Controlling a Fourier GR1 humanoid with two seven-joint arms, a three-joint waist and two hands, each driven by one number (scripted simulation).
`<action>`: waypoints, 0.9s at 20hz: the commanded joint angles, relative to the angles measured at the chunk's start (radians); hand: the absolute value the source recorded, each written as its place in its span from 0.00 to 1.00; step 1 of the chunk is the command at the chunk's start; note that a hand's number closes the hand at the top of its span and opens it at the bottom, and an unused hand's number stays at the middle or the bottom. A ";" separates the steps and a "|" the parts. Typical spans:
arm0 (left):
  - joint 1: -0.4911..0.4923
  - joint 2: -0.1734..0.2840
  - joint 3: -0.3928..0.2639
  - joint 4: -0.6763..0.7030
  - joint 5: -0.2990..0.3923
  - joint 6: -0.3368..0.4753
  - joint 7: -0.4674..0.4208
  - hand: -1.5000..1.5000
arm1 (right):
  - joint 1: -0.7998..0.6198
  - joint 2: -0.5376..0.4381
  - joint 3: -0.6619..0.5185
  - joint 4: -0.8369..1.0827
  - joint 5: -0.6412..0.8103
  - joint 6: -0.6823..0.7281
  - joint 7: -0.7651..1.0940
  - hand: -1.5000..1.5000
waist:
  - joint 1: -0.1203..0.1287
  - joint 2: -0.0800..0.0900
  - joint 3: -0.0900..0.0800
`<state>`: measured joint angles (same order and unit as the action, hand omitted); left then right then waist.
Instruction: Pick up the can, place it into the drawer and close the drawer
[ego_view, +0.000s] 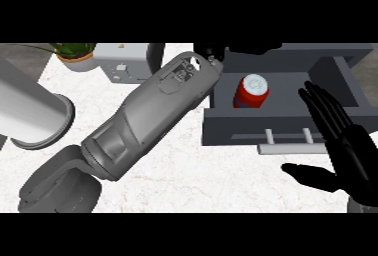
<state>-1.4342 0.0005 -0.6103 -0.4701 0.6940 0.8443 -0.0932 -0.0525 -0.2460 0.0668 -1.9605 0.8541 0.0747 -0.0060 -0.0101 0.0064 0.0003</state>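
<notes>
White marbled desk (170, 165) carries one grey open drawer (244, 131), its boxy tray holding a single red can (251, 92) upright (white lid up). Right hand (345, 150) hovers beside the drawer's front, fingers straight and spread. Left hand (212, 51) is mostly hidden beyond its forearm; its fingers cannot be judged. One potted plant (74, 55) sits far-left.

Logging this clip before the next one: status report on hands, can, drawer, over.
Left hand at the drawer's back edge, fingers hidden. Right hand open, beside the drawer front. Can upright inside; drawer open. Nothing seen blocking the handle.
</notes>
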 joint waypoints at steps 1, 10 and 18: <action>0.000 0.000 0.009 -0.016 -0.025 0.008 0.018 0.00 | -0.067 -0.017 0.017 0.135 0.112 -0.021 0.012 0.00 | 0.013 -0.004 0.000; 0.064 0.183 0.000 -0.183 -0.078 -0.038 0.169 0.00 | -0.167 0.113 0.020 0.486 0.219 -0.291 -0.038 0.00 | 0.042 -0.010 0.000; 0.139 0.275 -0.034 -0.385 -0.130 -0.011 0.288 0.00 | -0.306 0.109 -0.053 0.802 0.275 -0.444 -0.096 0.00 | 0.058 -0.009 0.001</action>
<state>-1.3223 0.2366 -0.6296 -0.7739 0.5848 0.8240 0.1413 -0.3167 -0.1582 0.0362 -1.3347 1.1137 -0.3077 -0.0873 0.0375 -0.0167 -0.0144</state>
